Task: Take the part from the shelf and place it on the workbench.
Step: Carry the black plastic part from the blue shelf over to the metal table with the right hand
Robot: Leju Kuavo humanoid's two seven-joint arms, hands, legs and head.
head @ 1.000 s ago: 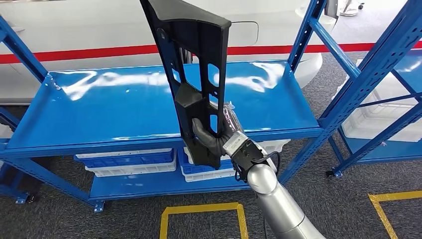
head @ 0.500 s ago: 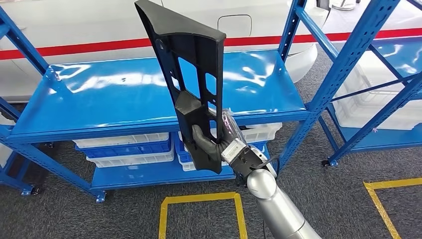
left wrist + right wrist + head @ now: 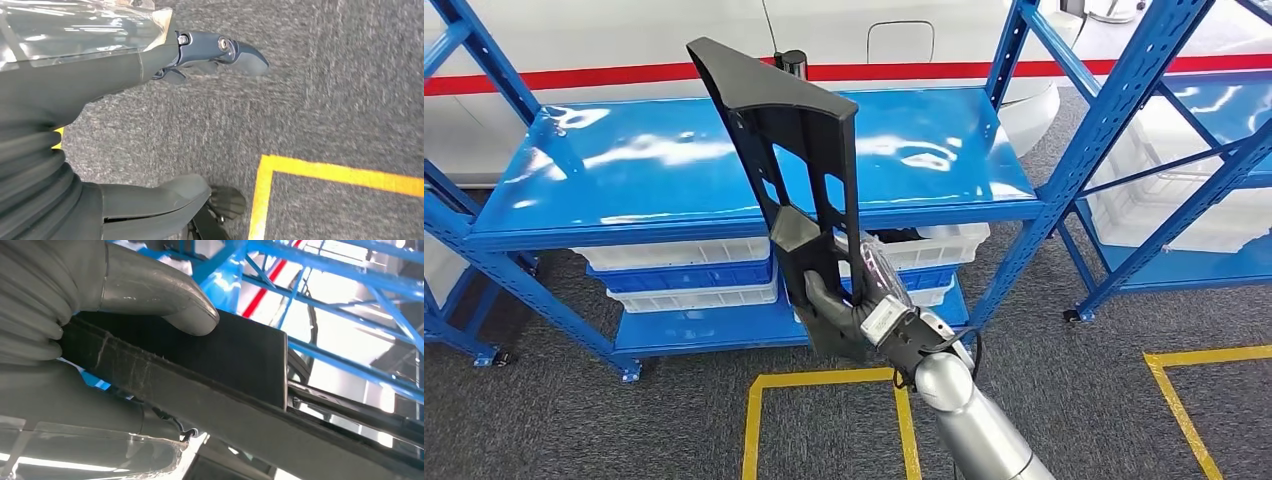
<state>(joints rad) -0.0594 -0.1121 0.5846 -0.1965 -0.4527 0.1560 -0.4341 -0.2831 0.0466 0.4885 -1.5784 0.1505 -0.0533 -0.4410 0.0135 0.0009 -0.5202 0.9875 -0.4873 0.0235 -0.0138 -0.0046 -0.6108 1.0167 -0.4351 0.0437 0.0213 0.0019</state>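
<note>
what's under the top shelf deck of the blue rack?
Under the top deck, white and blue bins sit on the lower deck. The black part in the right hand covers the middle bins, and a dark item shows in the top right bin.

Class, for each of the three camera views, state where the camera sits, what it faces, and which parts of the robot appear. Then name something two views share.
Head view: high on the body, facing forward and down at the blue shelf; the right hand grips the black part.
Left wrist view: behind the left hand, facing grey carpet with yellow floor tape.
Right wrist view: behind the right hand, facing the black part.
Shared: head and right wrist views both show the black part, right hand and blue shelf.
</note>
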